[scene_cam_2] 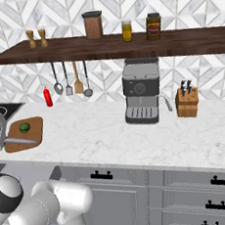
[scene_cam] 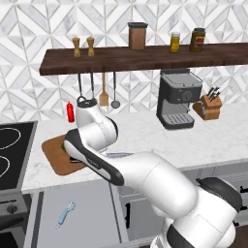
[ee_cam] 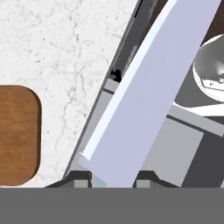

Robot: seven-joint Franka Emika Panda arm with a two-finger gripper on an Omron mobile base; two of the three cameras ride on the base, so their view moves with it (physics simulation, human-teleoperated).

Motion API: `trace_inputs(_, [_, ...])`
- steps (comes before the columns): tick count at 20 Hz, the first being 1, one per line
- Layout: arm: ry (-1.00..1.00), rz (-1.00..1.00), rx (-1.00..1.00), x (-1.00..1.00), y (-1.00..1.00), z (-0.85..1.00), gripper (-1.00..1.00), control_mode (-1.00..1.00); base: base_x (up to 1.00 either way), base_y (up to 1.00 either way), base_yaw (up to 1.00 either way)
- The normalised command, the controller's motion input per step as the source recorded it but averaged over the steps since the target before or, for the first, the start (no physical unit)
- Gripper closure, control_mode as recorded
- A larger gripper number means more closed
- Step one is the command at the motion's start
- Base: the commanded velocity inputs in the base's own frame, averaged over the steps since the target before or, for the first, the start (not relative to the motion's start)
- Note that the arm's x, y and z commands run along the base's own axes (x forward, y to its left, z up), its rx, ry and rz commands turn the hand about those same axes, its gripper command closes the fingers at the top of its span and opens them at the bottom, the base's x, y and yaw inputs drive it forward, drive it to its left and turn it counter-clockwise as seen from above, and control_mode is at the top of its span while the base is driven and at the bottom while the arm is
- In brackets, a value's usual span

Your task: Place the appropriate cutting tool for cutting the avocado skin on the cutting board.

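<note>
A: Well, where's the knife [ee_cam: 144, 100]?
B: Clamped in the claw [ee_cam: 113, 178], blade slanting up over the marble table [scene_cam: 145, 135] edge.
A: And the cutting board [scene_cam_2: 32, 133]?
B: Flat on the table's left end, avocado [scene_cam_2: 24, 127] on it.
A: Peeler [scene_cam: 65, 214]?
B: Down low in the open drawer.

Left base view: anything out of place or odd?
No. A light-blue-handled peeler lies in the open drawer, below the counter edge, by the stove. Usual spot for a kitchen tool. The other items look orderly.
</note>
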Motion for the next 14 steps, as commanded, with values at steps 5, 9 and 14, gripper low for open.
trace_inputs(5, [-0.04, 0.00, 0.00, 0.20, 0.02, -0.02, 1.00, -1.00, 0.00, 0.00, 0.00])
trace_inputs(9, [-0.04, 0.00, 0.00, 0.23, 0.06, -0.08, 1.00, -1.00, 0.00, 0.00, 0.00])
trace_inputs(14, [-0.02, 0.00, 0.00, 0.26, 0.06, -0.20, 1.00, -1.00, 0.00, 0.00, 0.00])
